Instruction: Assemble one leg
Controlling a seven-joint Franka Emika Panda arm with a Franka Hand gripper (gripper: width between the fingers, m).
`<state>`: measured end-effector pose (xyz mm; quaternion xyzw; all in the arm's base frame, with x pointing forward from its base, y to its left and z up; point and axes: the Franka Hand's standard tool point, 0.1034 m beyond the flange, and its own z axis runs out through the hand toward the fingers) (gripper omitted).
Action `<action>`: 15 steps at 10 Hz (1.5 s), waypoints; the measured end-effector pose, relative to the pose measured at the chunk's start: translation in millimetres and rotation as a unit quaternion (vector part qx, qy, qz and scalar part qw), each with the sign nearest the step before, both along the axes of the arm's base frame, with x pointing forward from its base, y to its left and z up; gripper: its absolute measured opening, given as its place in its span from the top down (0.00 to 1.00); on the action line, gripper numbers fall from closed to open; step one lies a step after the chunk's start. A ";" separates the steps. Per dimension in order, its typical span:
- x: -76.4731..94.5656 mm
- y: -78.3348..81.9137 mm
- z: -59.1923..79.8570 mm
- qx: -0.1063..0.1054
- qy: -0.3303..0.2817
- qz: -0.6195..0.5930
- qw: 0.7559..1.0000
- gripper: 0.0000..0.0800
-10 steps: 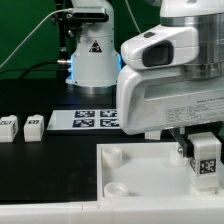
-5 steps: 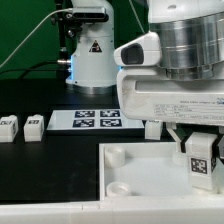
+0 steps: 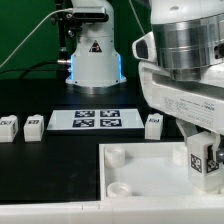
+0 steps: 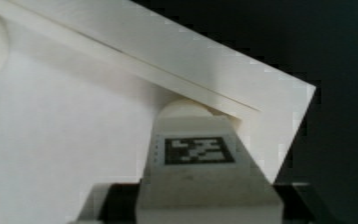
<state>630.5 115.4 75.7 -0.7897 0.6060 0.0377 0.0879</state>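
My gripper (image 3: 203, 160) is shut on a leg (image 3: 207, 158), a small white block with a black-and-white tag. It holds the leg upright at the right near corner of the large white tray-like piece (image 3: 135, 172). In the wrist view the leg (image 4: 201, 150) sits between my dark fingers (image 4: 119, 203), its end against the tray's corner (image 4: 87, 120). I cannot tell whether it is seated in a socket. Three more legs stand on the black table: two at the exterior view's left (image 3: 8, 126) (image 3: 33, 126), one right of the marker board (image 3: 153, 125).
The marker board (image 3: 97, 119) lies behind the tray. A white robot base (image 3: 92, 55) with a blue light stands at the back. A round socket (image 3: 117, 156) shows at the tray's left far corner.
The arm's body has swung toward the exterior view's right, uncovering the leg beside the marker board. The held leg has turned at the tray's corner.
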 end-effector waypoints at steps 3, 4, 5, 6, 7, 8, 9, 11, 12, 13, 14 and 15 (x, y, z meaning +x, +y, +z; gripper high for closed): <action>-2.9 4.1 -0.7 0.031 0.001 -0.172 0.985 0.63; -2.9 4.1 -0.7 0.029 -0.003 -0.152 0.988 0.63; -4.3 4.9 -2.0 0.028 -0.003 -0.133 0.991 0.63; -9.2 8.2 -4.8 0.027 0.008 -0.116 0.993 0.35; -11.6 9.7 -5.8 0.011 0.001 -0.031 0.999 0.35; -12.7 12.5 -6.4 -0.010 -0.011 0.057 0.998 0.22; -14.7 19.2 -6.8 -0.038 -0.022 0.148 0.988 0.20; -14.4 18.2 -6.9 -0.041 -0.037 0.236 0.970 0.19; -14.4 17.9 -7.0 -0.044 -0.046 0.298 0.952 0.19; -14.1 16.4 -7.1 -0.049 -0.053 0.355 0.932 0.19; -9.4 12.5 -6.0 -0.060 -0.060 0.424 0.902 0.19; -3.7 8.0 -5.6 -0.065 -0.071 0.492 0.865 0.19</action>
